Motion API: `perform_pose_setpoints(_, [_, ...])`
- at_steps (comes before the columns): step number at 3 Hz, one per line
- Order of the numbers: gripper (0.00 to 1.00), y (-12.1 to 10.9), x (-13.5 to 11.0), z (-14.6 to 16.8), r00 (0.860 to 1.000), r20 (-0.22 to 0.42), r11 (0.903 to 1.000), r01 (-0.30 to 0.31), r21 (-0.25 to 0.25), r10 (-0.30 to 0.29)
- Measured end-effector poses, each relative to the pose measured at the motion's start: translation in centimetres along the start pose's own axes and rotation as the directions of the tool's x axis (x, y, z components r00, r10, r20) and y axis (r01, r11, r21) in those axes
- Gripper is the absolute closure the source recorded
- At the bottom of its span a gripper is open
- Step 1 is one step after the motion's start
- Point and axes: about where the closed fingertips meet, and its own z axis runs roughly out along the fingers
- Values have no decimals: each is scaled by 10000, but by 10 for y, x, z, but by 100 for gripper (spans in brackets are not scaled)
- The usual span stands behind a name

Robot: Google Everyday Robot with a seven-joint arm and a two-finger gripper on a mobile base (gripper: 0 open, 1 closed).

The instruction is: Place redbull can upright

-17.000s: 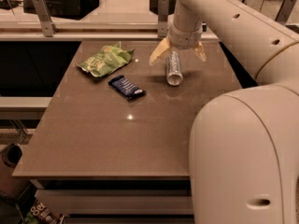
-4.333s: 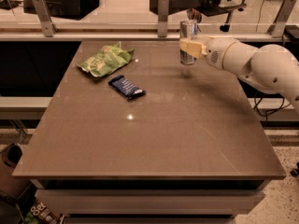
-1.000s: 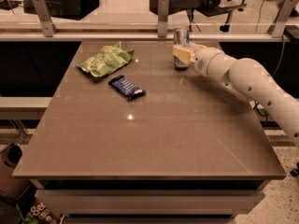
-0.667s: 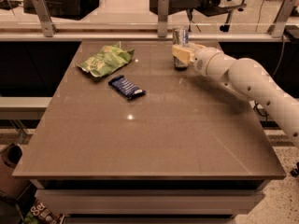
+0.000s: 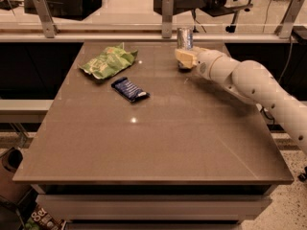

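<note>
The redbull can (image 5: 184,36), slim and silvery, stands upright at the far edge of the brown table (image 5: 158,143), right of centre. My gripper (image 5: 185,59) reaches in from the right on a white arm (image 5: 249,83). Its yellowish fingers (image 5: 183,57) are closed around the can's lower half, so the can's base is mostly hidden. The base looks to be at the table surface.
A crumpled green snack bag (image 5: 108,61) lies at the far left of the table. A dark blue snack bar wrapper (image 5: 129,89) lies just in front of it. A rail with metal posts (image 5: 167,16) runs behind the table's far edge.
Since 4.3 s ago the gripper has shifted slightly left. Over the last second nothing has visibly moved.
</note>
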Motion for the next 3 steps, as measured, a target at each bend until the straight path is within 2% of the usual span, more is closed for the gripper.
perform_pose_setpoints(1, [12,2,0,2,10000,-4,10000,-2,-35,2])
perform_pose_setpoints(3, [58,6,1,4,10000,-11,10000,-7,-99,7])
